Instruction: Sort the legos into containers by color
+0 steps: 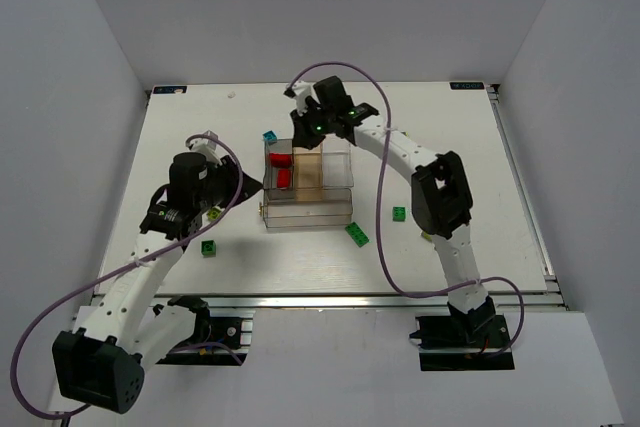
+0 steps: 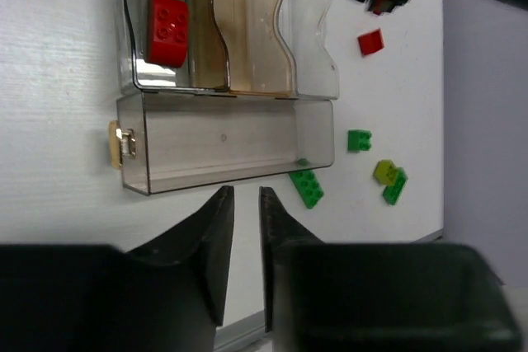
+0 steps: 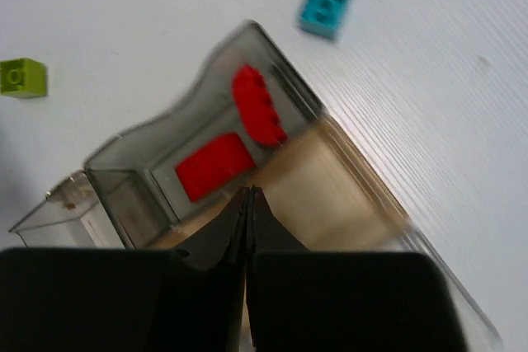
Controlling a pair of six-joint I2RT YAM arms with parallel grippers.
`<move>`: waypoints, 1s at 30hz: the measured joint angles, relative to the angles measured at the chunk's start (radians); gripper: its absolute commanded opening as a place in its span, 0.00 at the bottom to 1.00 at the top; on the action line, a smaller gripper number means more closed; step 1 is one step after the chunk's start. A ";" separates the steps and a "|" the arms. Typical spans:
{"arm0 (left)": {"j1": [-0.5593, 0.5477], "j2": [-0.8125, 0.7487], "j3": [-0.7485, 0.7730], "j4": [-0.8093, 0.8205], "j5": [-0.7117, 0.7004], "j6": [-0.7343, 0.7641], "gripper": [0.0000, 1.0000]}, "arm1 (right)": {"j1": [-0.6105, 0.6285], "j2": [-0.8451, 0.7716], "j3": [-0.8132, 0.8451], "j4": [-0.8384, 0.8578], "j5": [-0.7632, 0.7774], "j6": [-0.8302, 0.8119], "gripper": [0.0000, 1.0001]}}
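Two red bricks (image 3: pixel 216 165) lie in the box's (image 1: pixel 308 209) 11 o'clock compartment. Right end effector (image 3: pixel 248 195) hovers above, pinched shut, empty. Left end effector (image 2: pixel 244 197) is narrow, seemingly empty. Next, I judge: move right, toward the loose bricks beside the box.

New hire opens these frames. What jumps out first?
The clear divided box mid-table, with two red bricks in its far-left compartment. The right gripper hangs over its far end, fingers shut and empty; green bricks and a cyan brick lie loose around it.
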State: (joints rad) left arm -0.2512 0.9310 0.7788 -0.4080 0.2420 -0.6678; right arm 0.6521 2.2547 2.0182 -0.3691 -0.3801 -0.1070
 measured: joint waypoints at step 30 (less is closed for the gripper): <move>0.000 0.019 -0.006 -0.165 -0.142 -0.012 0.73 | -0.424 -0.236 -0.521 -0.137 0.213 -0.262 0.82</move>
State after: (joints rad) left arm -0.2512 0.9497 0.7723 -0.5732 0.1001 -0.6796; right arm 0.2279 2.0190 1.4967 -0.5060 -0.1673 -0.3695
